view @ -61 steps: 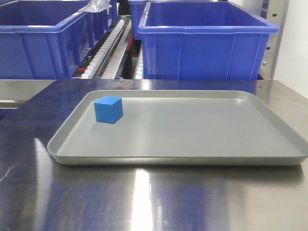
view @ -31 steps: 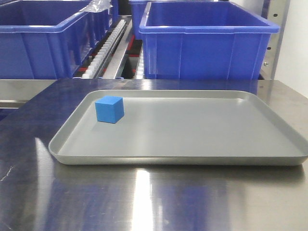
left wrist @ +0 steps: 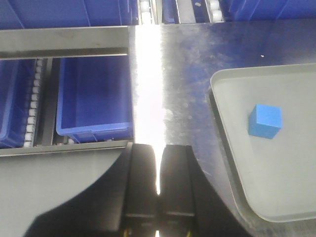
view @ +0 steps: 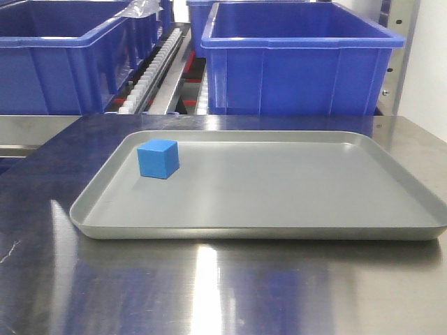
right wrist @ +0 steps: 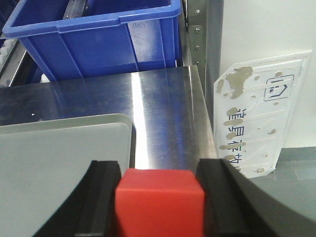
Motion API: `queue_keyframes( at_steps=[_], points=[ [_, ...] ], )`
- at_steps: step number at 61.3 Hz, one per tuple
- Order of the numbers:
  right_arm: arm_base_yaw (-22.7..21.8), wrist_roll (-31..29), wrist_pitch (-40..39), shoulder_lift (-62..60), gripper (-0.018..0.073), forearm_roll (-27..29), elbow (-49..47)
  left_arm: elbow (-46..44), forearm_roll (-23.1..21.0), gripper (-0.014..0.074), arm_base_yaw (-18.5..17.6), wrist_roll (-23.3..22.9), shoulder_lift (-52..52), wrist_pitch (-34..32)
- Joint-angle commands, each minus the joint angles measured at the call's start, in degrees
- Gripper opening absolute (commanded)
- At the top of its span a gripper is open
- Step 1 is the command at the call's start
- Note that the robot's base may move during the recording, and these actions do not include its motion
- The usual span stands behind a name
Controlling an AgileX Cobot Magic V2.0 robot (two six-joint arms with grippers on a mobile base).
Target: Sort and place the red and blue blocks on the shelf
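Note:
The blue block point(view: 158, 158) sits on the grey tray point(view: 265, 230) near its back left corner; it also shows in the left wrist view point(left wrist: 264, 121). The red block point(right wrist: 159, 202) is held between the fingers of my right gripper point(right wrist: 159, 195), above the tray's right edge. My left gripper point(left wrist: 158, 165) is shut and empty, above the steel table left of the tray. The shelf rail point(left wrist: 64, 43) runs behind the table. Neither gripper shows in the front view.
Two large blue bins point(view: 300, 59) stand on the shelf behind the tray, with roller tracks point(view: 157, 70) between them. Another blue bin point(left wrist: 94, 101) sits on a lower tier. A white label plate point(right wrist: 259, 123) leans at the table's right end.

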Motion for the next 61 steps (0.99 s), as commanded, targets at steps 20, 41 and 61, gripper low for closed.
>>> queue_keyframes(
  at_steps=[20,41,61],
  points=[
    [-0.31,-0.26,-5.01,-0.11,0.0059,-1.01,-1.62,-2.14,-0.72,0.0076,-0.55,-0.05,-0.12,-1.35],
    [-0.31,-0.26,-5.01,-0.11,0.0059,-1.01,-1.62,-2.14,-6.36,0.0076,-0.55,0.24,2.49,-1.27],
    [-0.31,-0.26,-5.01,-0.11,0.0059,-1.01,-1.62,-8.52,-12.93,0.0196,-2.01,10.49,16.64,-1.28]
  ],
)
